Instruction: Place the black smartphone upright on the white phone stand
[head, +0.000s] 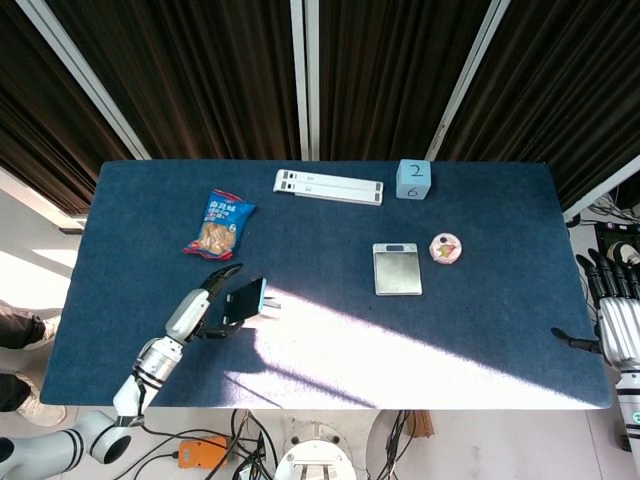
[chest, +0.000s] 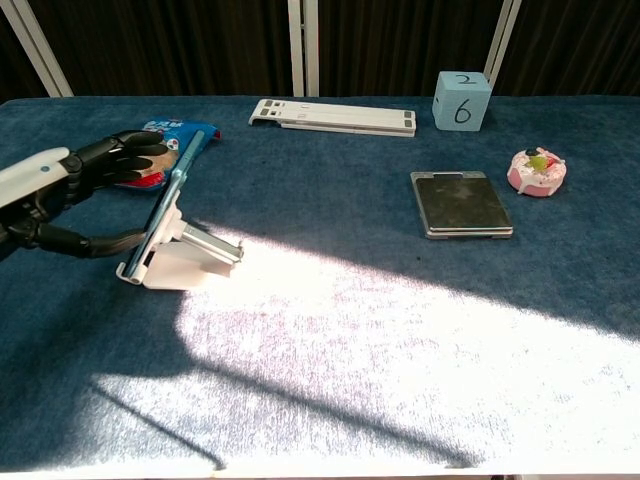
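The black smartphone (chest: 166, 207) with a blue edge leans tilted back on the white phone stand (chest: 188, 262), left of the table's middle. The head view shows the phone (head: 245, 298) with the stand (head: 270, 300) just to its right. My left hand (chest: 70, 195) sits just left of the phone with its fingers spread and nothing in its grasp. Its thumb reaches toward the phone's lower edge; contact is unclear. In the head view the left hand (head: 200, 308) lies beside the phone. My right hand (head: 618, 318) hangs past the table's right edge, fingers apart, empty.
A snack bag (head: 218, 222) lies behind the left hand. At the back are a flat white folded stand (head: 328, 186) and a blue numbered cube (head: 413, 179). A grey scale (head: 397, 268) and a pink round item (head: 445, 248) sit at the right.
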